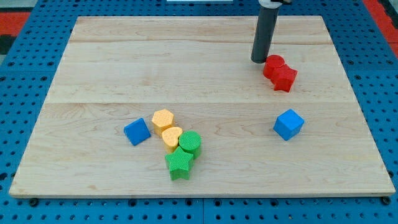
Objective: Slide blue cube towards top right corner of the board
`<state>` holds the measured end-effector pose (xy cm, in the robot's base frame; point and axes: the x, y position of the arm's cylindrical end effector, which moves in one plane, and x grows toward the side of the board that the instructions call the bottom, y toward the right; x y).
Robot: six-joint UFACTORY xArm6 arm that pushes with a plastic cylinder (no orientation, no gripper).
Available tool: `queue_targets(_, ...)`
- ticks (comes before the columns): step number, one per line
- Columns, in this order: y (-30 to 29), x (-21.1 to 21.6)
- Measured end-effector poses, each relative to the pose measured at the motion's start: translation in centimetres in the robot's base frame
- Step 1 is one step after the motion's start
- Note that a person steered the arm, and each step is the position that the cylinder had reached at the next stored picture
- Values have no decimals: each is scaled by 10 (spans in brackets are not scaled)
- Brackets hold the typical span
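The blue cube [288,124] sits right of the board's middle, toward the view's right. A second, flatter blue block [137,132] lies left of centre. My tip [259,60] rests on the board near the view's top right, just left of and touching or almost touching two red blocks [279,73]. The tip is well above the blue cube and a little to its left, apart from it.
A cluster stands below the board's centre: a yellow hexagon [163,119], a yellow heart-like block [171,137], a green cylinder [190,143] and a green star [180,163]. The wooden board [186,62] lies on a blue pegboard surface.
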<state>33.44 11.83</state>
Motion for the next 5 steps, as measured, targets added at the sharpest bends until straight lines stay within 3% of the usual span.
queue_targets(2,-120,92)
queue_targets(4,2,124)
queue_targets(5,115,132)
